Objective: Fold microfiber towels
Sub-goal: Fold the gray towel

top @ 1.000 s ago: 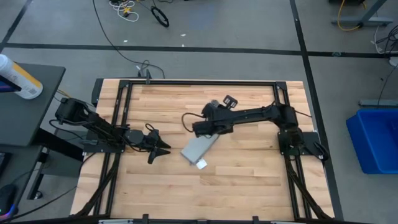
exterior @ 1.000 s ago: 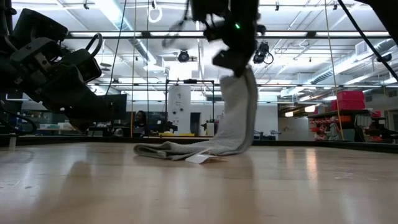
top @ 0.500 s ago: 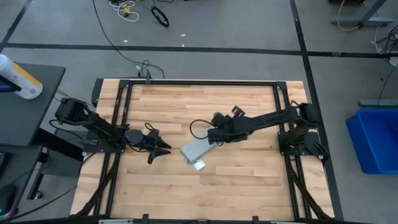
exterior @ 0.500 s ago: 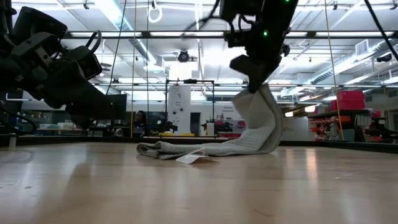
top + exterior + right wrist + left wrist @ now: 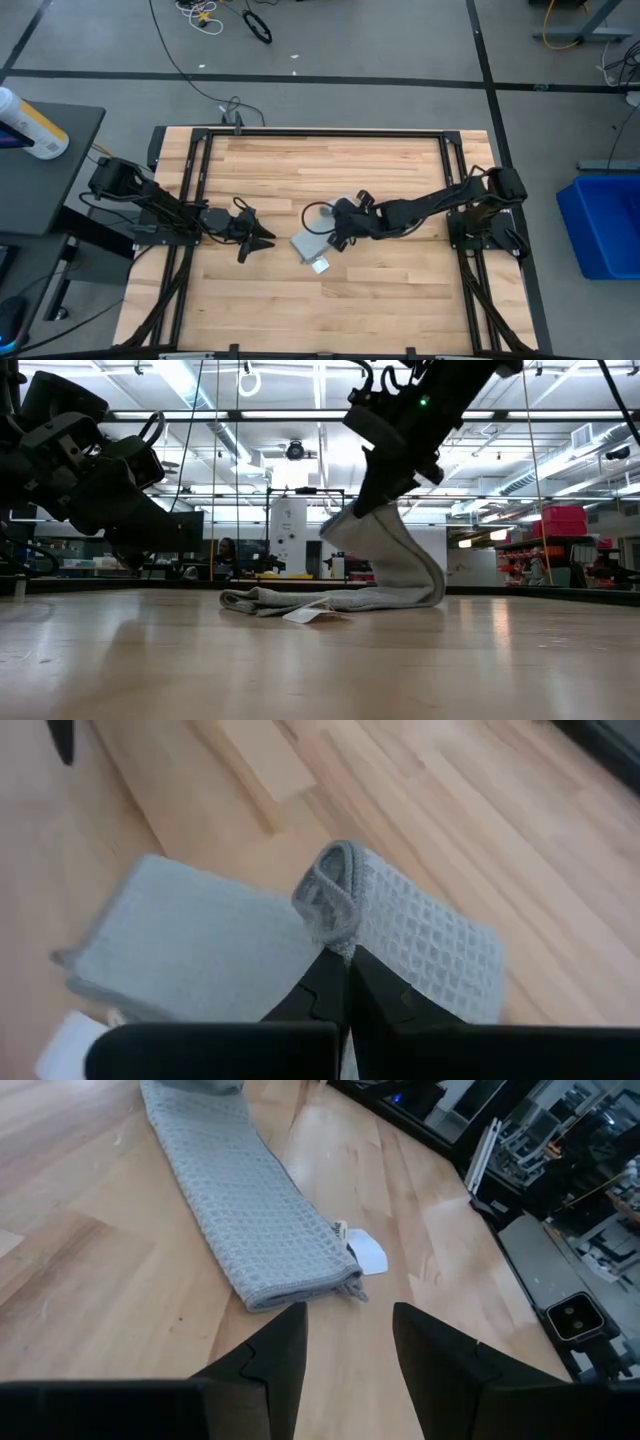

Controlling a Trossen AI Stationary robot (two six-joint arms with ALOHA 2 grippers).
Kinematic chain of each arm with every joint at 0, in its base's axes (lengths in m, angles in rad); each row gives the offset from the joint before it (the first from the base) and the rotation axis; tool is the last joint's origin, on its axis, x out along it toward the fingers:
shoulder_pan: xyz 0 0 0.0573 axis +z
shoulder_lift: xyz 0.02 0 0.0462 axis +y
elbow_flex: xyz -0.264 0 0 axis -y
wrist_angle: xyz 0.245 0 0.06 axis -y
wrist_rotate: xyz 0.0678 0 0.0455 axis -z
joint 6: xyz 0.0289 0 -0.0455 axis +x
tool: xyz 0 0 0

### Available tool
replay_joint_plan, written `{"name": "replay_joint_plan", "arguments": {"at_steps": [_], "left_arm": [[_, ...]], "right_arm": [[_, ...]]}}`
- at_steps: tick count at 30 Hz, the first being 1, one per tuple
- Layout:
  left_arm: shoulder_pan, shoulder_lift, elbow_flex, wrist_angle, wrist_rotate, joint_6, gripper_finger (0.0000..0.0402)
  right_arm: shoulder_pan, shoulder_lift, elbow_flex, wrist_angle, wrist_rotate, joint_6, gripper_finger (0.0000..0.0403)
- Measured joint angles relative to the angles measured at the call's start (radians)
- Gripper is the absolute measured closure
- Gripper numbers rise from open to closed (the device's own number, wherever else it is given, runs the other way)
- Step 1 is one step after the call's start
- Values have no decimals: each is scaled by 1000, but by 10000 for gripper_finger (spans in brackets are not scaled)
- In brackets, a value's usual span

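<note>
Towel (image 5: 312, 242), already narrowed to a long grey-blue strip, lies near the middle of the table (image 5: 400, 300) while its far end is carried up and over in an arch. The right gripper (image 5: 335, 236), fingers pressed together on a bunched fold of that end, holds it clear of the wood so the cloth can be laid back over the flat part; the low view shows the raised end curling down from the gripper toward the strip's other half, with the bend of the arch resting on the table. The right wrist view confirms the pinch: a rolled lip of waffle-textured cloth sits right at the fingertips (image 5: 345, 982), with the flat layer spread beneath it.

A small white tag (image 5: 322, 265) sticks out at the strip's free end, the end nearest the left arm, and that end stays flat on the table, apparently as the anchor for the fold. The left gripper (image 5: 262, 238) waits just off that end, low over the table, fingers spread and holding nothing; its wrist camera looks along the strip past the tag. It seems parked there to keep out of the cloth's path while staying close enough to pin or square the free end.

By appearances the fold in half lengthwise is under way, not yet set down.
</note>
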Motion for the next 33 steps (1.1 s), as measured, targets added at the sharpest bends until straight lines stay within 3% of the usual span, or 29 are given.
{"name": "replay_joint_plan", "arguments": {"at_steps": [18,33], "left_arm": [[0,0,0,0,-9,2,244],[0,0,1,-18,-15,2,244]], "right_arm": [[15,23,-210,585,-151,56,399],[33,234,-96,662,-237,67,399]]}}
